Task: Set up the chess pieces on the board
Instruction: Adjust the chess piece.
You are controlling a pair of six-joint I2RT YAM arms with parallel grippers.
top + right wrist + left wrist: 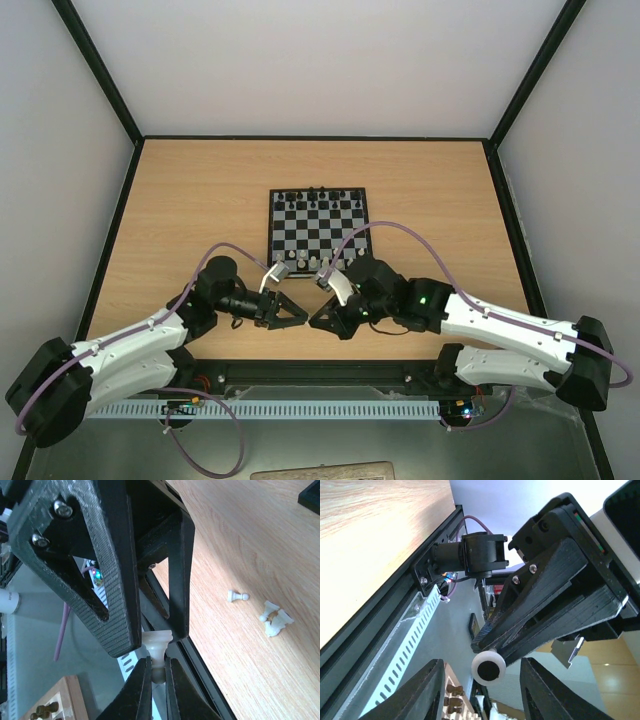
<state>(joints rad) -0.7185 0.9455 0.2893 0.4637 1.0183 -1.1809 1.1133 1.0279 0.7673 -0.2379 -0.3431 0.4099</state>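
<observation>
The board (318, 222) lies mid-table, with black pieces along its far edge and some white chess pieces (308, 257) on its near row. My right gripper (158, 680) is shut on a white chess piece (158, 647), gripping its upper part with the round base pointing outward. My left gripper (482, 672) is open and faces it; its fingers (120, 580) flank the base, which shows end-on in the left wrist view (489, 668). Both grippers meet in the air near the table's front edge (306, 320). Three loose white pieces (272, 619) lie on the wood.
The table's black front rail (395, 610) and a white slotted cable duct (405, 645) run just below the grippers. A wooden box with brown pieces (451, 696) sits beyond the front edge. A black corner, probably of the board (311, 492), shows at the upper right.
</observation>
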